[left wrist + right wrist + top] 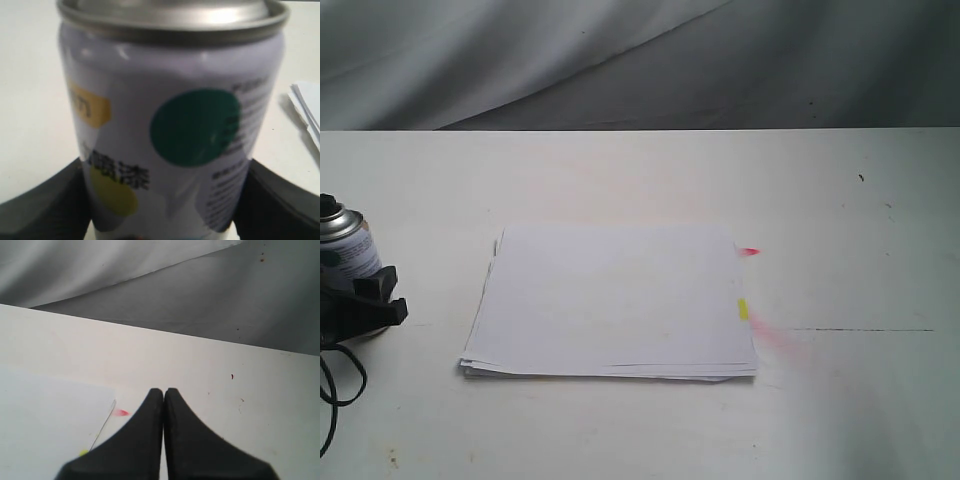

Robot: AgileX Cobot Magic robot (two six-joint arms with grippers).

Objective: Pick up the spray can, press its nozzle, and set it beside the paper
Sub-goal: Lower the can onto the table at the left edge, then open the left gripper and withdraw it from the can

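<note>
The spray can (348, 243) stands upright at the table's far left edge, its black nozzle (330, 208) on top. My left gripper (380, 297) is shut on the can's lower body. In the left wrist view the can (170, 125) fills the frame, with both black fingers (45, 205) pressed against its sides; the nozzle is cut off there. The paper (615, 300) lies flat mid-table, to the right of the can and apart from it. My right gripper (164, 392) is shut on nothing, above the table by the paper's (45, 425) right edge. It does not show in the exterior view.
A red mark (749, 251) and a yellow mark show at the stack's right edge, with a faint red smear (775, 335) on the table beside them. A black cable (335, 385) loops below the left gripper. Grey cloth (640, 60) hangs behind the table.
</note>
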